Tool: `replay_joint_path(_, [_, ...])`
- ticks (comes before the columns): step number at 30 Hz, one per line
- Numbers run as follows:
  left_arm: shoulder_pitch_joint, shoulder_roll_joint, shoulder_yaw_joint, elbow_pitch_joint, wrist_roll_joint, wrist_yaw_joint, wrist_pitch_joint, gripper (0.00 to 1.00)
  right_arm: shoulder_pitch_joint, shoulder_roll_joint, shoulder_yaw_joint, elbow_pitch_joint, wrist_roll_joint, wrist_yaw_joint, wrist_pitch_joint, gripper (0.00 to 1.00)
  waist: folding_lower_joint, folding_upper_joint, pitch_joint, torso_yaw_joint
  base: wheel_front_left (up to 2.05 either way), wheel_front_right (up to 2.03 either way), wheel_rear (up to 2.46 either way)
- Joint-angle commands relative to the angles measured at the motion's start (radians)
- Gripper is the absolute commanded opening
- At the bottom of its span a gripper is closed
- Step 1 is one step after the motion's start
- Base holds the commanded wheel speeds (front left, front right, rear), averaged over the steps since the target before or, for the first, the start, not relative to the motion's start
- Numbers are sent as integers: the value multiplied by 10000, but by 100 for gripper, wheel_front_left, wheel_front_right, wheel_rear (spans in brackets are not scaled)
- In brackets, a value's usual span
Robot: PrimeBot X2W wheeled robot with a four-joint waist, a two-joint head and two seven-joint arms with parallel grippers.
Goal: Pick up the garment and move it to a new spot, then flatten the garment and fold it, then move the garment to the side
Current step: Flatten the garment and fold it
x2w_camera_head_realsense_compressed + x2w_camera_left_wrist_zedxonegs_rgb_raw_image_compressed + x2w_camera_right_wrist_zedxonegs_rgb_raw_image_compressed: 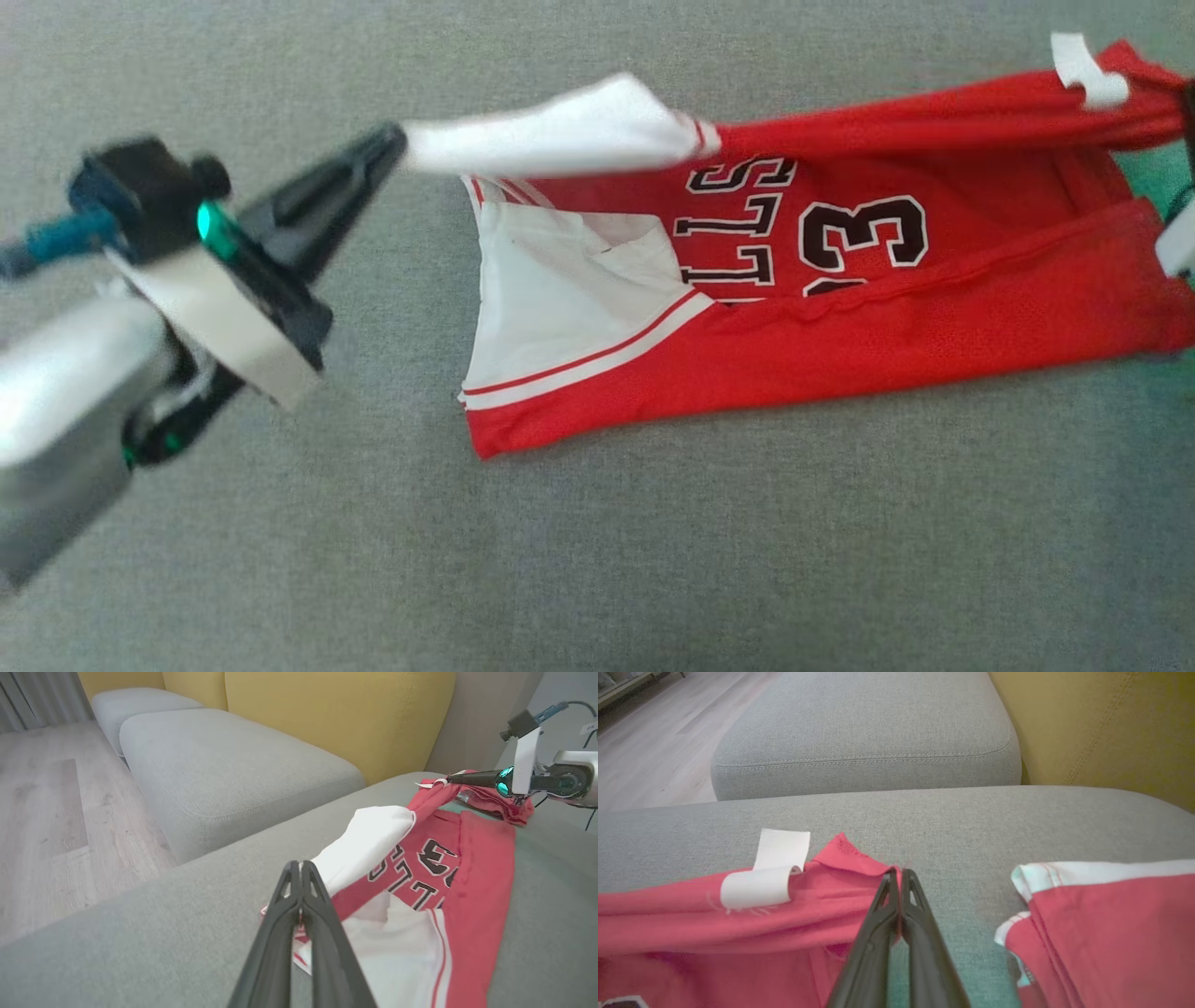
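Note:
The garment is a red jersey with white panels and black lettering, lying partly folded on a grey sofa cushion. Its upper edge is lifted and stretched between my two grippers. My left gripper is shut on the white end of that edge. In the left wrist view its fingers close on the white fabric of the garment. My right gripper is shut on the red corner of the garment, and it also shows far off in the left wrist view.
A white label hangs from the garment near my right gripper. Beyond the cushion's far edge sit more grey cushions and a yellow sofa back. Wooden floor lies past them.

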Motion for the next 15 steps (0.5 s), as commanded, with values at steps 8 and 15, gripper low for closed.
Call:
replay_joint_path(8, [1562, 426, 468, -1299, 285, 1009, -333, 0, 1634, -229, -755, -1043, 14, -7, 59, 0, 1, -1, -214, 58, 0, 0, 0])
replay_joint_path(15, [3173, -196, 788, -1547, 647, 1849, -381, 0, 2615, 178, -1213, -1846, -116, -7, 245, 0, 1, -1, -191, -3, 0, 0, 0])
